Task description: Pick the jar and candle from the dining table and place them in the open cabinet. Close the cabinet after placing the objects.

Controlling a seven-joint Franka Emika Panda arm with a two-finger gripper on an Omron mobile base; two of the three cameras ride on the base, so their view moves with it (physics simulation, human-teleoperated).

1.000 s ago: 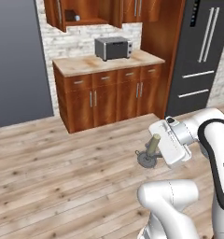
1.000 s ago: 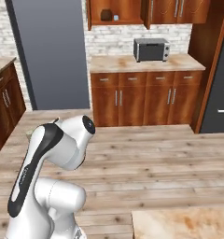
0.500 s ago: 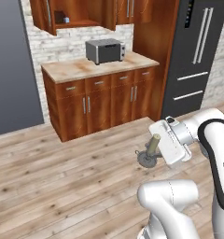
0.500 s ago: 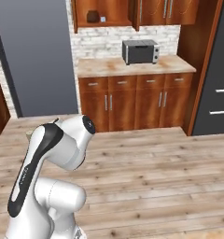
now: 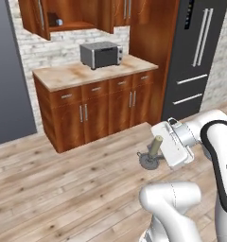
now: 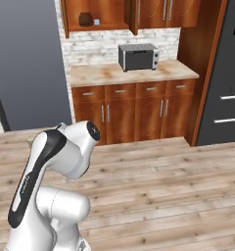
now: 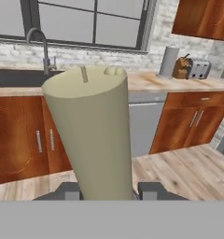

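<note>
My gripper [image 5: 159,150] is shut on the candle [image 5: 155,145], a beige-olive stick on a round dark-grey dish [image 5: 150,161], held out over the wood floor. In the hand view the candle [image 7: 93,135] rises between the two fingertips [image 7: 151,190] of the gripper [image 7: 110,191]. The cabinet [image 5: 70,13] hangs at the upper left, its door [image 5: 35,18] swung open. On its shelf stands the dark jar [image 6: 85,18] beside a small pale-blue cube [image 6: 96,21]. The jar [image 5: 51,19] sits just behind the open door. The dining table is out of view.
A silver toaster oven [image 5: 101,53] stands on the stone counter [image 5: 82,73] under the cabinet, above wood drawers and doors. A tall dark fridge [image 5: 196,52] is to the right, a grey panel [image 6: 26,63] to the left. The hand view looks at a sink faucet [image 7: 41,46].
The base has driven closer and turned, so the cabinet, counter and fridge look larger and shifted in both base views. The candle stays held in the gripper as before.
</note>
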